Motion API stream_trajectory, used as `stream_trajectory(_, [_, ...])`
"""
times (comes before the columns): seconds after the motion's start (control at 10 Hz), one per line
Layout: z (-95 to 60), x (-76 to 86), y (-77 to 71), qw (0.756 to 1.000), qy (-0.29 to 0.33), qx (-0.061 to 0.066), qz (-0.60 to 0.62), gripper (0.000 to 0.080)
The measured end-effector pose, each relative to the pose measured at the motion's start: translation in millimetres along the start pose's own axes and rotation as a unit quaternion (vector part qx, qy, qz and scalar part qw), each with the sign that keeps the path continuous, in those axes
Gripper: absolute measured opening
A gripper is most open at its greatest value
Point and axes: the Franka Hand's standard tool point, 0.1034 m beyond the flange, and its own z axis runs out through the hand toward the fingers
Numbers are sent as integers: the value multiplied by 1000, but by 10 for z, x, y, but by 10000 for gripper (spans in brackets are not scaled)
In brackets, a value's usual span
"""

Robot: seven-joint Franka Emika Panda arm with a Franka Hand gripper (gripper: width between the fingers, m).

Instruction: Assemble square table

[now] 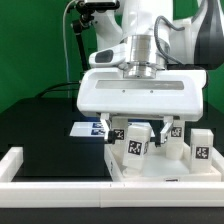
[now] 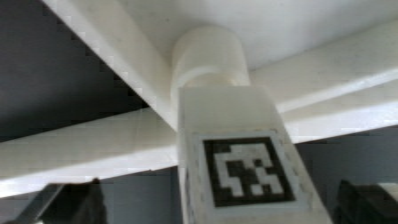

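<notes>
The white square panel (image 1: 150, 172) lies at the exterior view's lower right. A chunky white leg (image 1: 136, 146) with a black-and-white tag stands upright on it. My gripper (image 1: 138, 134) straddles this leg from above, with a gap between each dark finger and the leg, so it is open. In the wrist view the leg (image 2: 222, 120) runs from between the fingers (image 2: 64, 200) to the panel (image 2: 107, 135), its tag facing the camera. Another tagged leg (image 1: 200, 147) stands to the exterior view's right of it. Two more tagged parts (image 1: 176, 130) sit behind.
The marker board (image 1: 88, 127) lies flat on the black table behind the panel. A long white border bar (image 1: 20, 162) runs along the front and the exterior view's left. A green backdrop and cables are at the back.
</notes>
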Motion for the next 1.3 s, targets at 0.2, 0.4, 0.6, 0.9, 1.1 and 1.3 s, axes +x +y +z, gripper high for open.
stream_trajectory(0.2, [9, -26, -10, 1000, -12, 3, 3, 649])
stream_trajectory(0.4, [-35, -35, -67, 995, -90, 32, 29, 649])
stream_trajectory(0.6, [-17, -86, -26, 986, -151, 45, 55, 649])
stream_trajectory(0.9, [-29, -61, -63, 961, -262, 60, 66, 649])
stream_trajectory(1.1, [-21, -39, -60, 963, -256, 58, 68, 649])
stream_trajectory(1.3, [-19, -38, -55, 962, -256, 57, 74, 537])
